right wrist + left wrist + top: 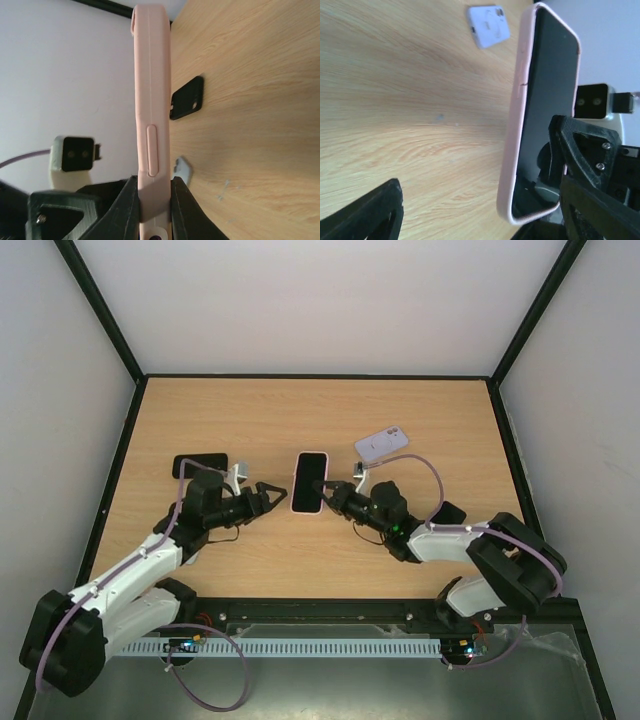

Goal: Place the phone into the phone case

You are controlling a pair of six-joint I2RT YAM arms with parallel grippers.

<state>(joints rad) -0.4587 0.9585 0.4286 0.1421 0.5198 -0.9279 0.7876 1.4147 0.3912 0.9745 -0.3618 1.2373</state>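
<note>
A phone with a dark screen sits inside a pink case (310, 481), held screen-up just above the table's middle. My right gripper (326, 490) is shut on its right end. In the right wrist view the case (150, 90) stands edge-on, with both fingers (186, 212) pressed against its sides. My left gripper (274, 495) is open just left of the phone. In the left wrist view the phone (542, 100) rises beside the right finger (585, 165), apart from the left finger (370, 215).
A lilac phone-shaped item (381, 444) lies back right of the phone and shows in the left wrist view (488, 25). A black case (199, 465) lies flat at the left, behind my left arm, and shows in the right wrist view (187, 98).
</note>
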